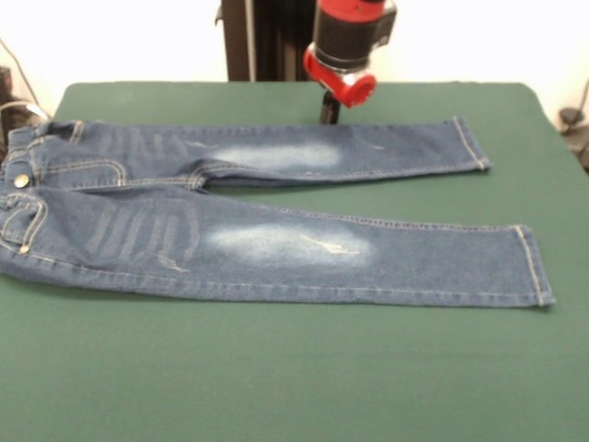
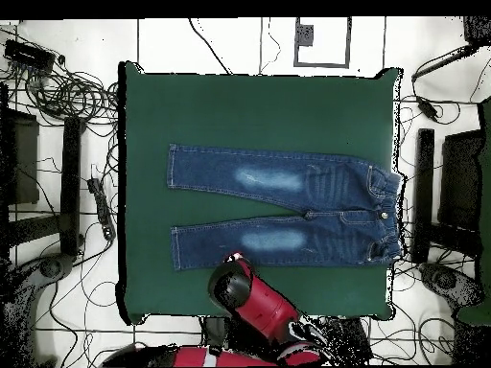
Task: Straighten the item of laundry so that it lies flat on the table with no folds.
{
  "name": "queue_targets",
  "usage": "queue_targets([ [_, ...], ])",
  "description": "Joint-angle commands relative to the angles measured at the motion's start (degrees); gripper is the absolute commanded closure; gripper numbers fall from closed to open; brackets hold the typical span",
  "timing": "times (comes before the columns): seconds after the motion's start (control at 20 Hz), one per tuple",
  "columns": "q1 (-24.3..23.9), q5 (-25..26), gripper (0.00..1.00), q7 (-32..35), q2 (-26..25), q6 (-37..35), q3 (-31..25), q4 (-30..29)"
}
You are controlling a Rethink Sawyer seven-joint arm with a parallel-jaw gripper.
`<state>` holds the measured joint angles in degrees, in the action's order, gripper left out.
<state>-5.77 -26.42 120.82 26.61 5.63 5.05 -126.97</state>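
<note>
Jeans (image 1: pixel 276 244) spread flat mid-tabletop (image 1: pixel 294 387): soft, limp denim, light; grip hems or waistband. Gripper (image 1: pixel 329 106) beside far leg; finger state unreadable.

jeans (image 1: pixel 276 244) spread across table (image 1: pixel 294 378) middle, bare green on 3 sides, arm (image 2: pixel 251 299) overhanging 1 edge

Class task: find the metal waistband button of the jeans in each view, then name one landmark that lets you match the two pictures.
Front view: metal button at far left, on the waistband.
Overhead view: button at far right, mid-height.
Shared landmark: the whitish thigh patches on both legs.
</note>
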Motion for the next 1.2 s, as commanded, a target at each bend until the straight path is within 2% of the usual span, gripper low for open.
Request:
queue_targets([
  [0.05,0.0,-0.6,1.00,12.5,0.7,-0.4,-6.7,1.6],
  [0.25,-1.7,1.6,1.00,14.0,-1.1,4.2,-8.7,0.4],
  [0.5,-2.2,3.3,1.00,13.6,-0.9,4.8,-8.6,-0.3],
  [0.7,-0.1,2.0,1.00,11.5,2.9,-1.2,-5.6,0.0],
  [0.9,2.7,-0.1,1.00,10.6,8.9,-11.2,-2.2,0.4],
  [1.2,2.9,1.7,1.00,10.2,13.2,-13.2,0.6,-2.5],
])
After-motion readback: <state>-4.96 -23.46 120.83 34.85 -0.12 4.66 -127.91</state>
